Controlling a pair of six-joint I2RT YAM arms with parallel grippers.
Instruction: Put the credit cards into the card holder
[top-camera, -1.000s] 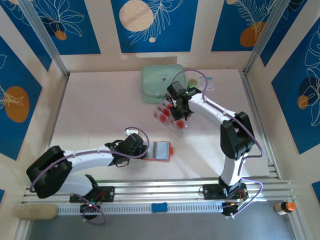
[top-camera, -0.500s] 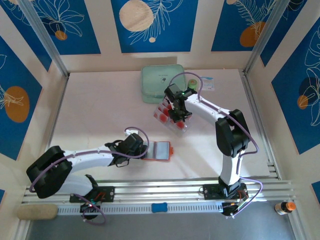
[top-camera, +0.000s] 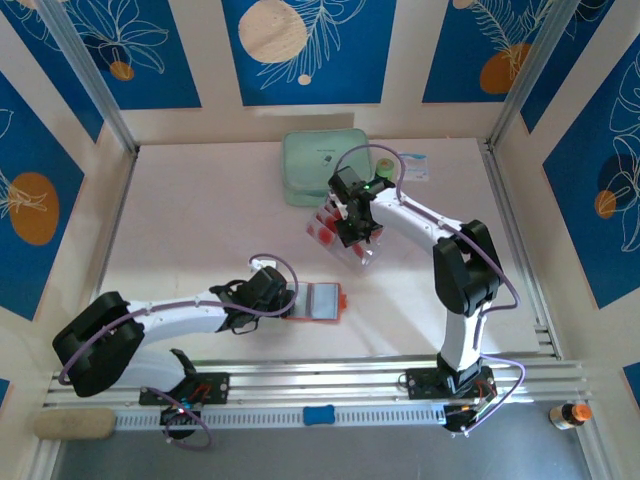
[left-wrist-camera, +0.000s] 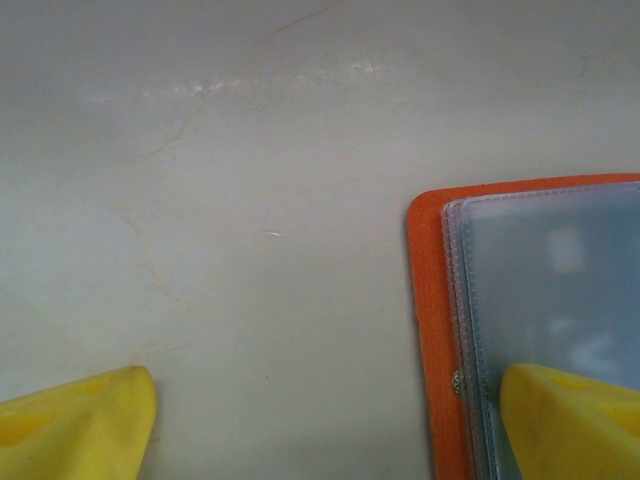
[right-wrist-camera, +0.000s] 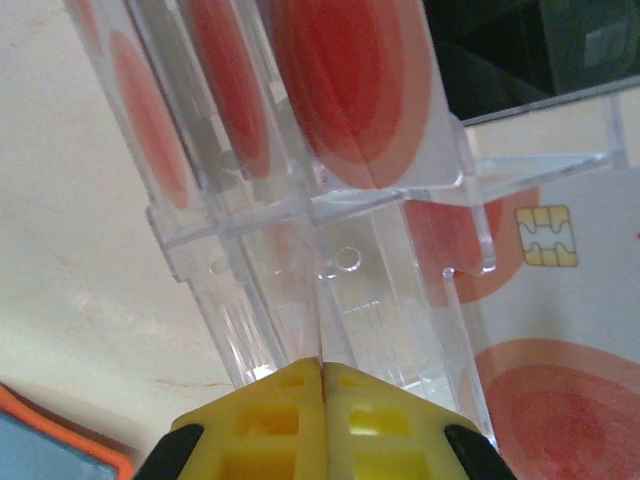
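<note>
Top view, risk: the right end effector (top-camera: 352, 224) is down among the credit cards (top-camera: 323, 229) standing in the clear tray (top-camera: 366, 256). A pull from here could drag or tip the light tray, or bring up two cards at once.
Top view, right end effector: its fingers look closed. The green case (top-camera: 322, 168) lies just beyond it.
Top view, left end effector: the left end effector (top-camera: 288, 300) sits at the edge of the card holder (top-camera: 322, 301), which lies opened on the tabletop (top-camera: 200, 200), apart from the tray.
Left wrist, risk: if nothing pins it, the holder may slide when a card is pushed in.
Left wrist, end effector: the jaws are wide apart and hold nothing. One finger (left-wrist-camera: 570, 420) is over the holder's clear sleeve, the other (left-wrist-camera: 75, 420) over bare tabletop. Whether either presses down cannot be told.
Right wrist, risk: if the tips have caught a tray rib rather than a card, the whole tray lifts.
Right wrist, end effector: it is fully closed. Whether a card edge is pinched between the tips cannot be told. Cards stand in slots straight ahead, and one card lies flat to the right.
</note>
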